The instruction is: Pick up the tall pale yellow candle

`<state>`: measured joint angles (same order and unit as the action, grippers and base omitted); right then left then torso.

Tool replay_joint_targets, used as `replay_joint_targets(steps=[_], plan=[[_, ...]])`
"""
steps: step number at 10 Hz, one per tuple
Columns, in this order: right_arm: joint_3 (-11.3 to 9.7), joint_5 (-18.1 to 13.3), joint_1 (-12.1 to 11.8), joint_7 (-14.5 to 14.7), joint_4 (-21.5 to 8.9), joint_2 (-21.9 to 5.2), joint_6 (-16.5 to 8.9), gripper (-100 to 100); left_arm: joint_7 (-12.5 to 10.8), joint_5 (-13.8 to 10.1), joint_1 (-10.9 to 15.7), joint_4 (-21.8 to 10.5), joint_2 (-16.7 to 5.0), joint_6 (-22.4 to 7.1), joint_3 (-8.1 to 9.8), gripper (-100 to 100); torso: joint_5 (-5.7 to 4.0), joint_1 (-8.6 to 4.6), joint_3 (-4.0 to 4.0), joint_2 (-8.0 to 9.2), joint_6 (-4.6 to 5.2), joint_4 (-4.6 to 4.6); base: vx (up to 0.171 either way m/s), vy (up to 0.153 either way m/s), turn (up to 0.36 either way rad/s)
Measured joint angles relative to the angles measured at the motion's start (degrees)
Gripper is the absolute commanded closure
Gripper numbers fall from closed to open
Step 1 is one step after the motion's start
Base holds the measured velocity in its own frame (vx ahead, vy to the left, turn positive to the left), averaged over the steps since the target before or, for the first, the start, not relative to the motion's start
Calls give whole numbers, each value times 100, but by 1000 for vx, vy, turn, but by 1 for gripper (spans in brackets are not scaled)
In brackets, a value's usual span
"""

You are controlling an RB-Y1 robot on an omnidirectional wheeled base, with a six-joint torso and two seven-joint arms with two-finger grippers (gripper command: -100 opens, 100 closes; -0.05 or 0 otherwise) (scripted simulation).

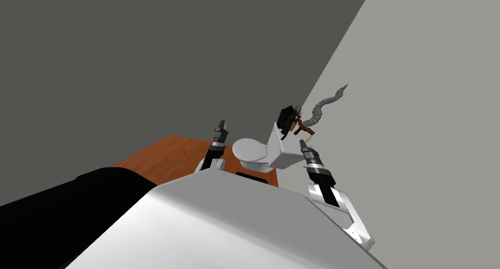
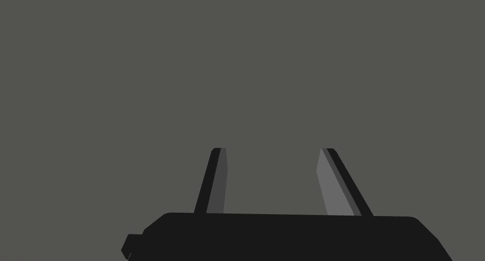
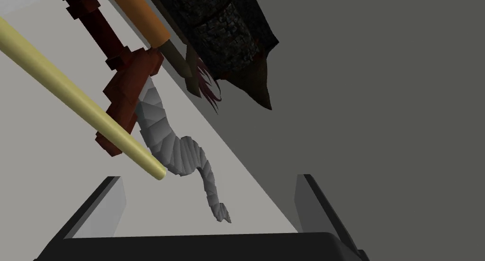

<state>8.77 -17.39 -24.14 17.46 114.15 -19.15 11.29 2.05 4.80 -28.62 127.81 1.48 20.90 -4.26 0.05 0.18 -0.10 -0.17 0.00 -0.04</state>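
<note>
Right wrist view shows the tall pale yellow candle (image 3: 71, 90) as a long, thin stick. Its round end is just in front of the right claw (image 3: 208, 176), nearer one finger than the other. The right claw is wide open and grips nothing. Close by the candle are a dark red blocky thing (image 3: 125, 90), an orange stick (image 3: 142, 16), a grey twisty thing (image 3: 182, 149) and a dark pointy thing (image 3: 227, 40). In the head view this bunch sits on top of the white toilet (image 1: 254, 153), by the light wall (image 1: 415, 110). The left claw (image 1: 221, 126) is up on the bowl's other side, open too, with nothing in it.

The candle looks light and stiff, but so thin that it could snap or slip out. The best place to hold it looks like the smooth bare part near the end, away from the red thing. A soft, steady squeeze should do.
</note>
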Motion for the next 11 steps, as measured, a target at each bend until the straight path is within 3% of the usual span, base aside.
replay_joint_targets(steps=[8, 9, 11], plan=[[422, -625, 220, 604, -880, -784, -380, -100, 0, 0, 0, 0, 0, 0, 0, 0, 1, 3, 0, 0, 0, 0, 43, 65, -10], [479, -725, 192, 688, -898, -942, -519, -100, 0, 0, 0, 0, 0, 0, 0, 0, 2, 7, -2, -4, 1, 0, 48, 56, -11], [526, -859, 262, 832, -1078, -996, -600, -100, 0, 0, 0, 0, 0, 0, 0, 0, -1, -4, 2, 3, 0, 1, 28, 44, -2]])
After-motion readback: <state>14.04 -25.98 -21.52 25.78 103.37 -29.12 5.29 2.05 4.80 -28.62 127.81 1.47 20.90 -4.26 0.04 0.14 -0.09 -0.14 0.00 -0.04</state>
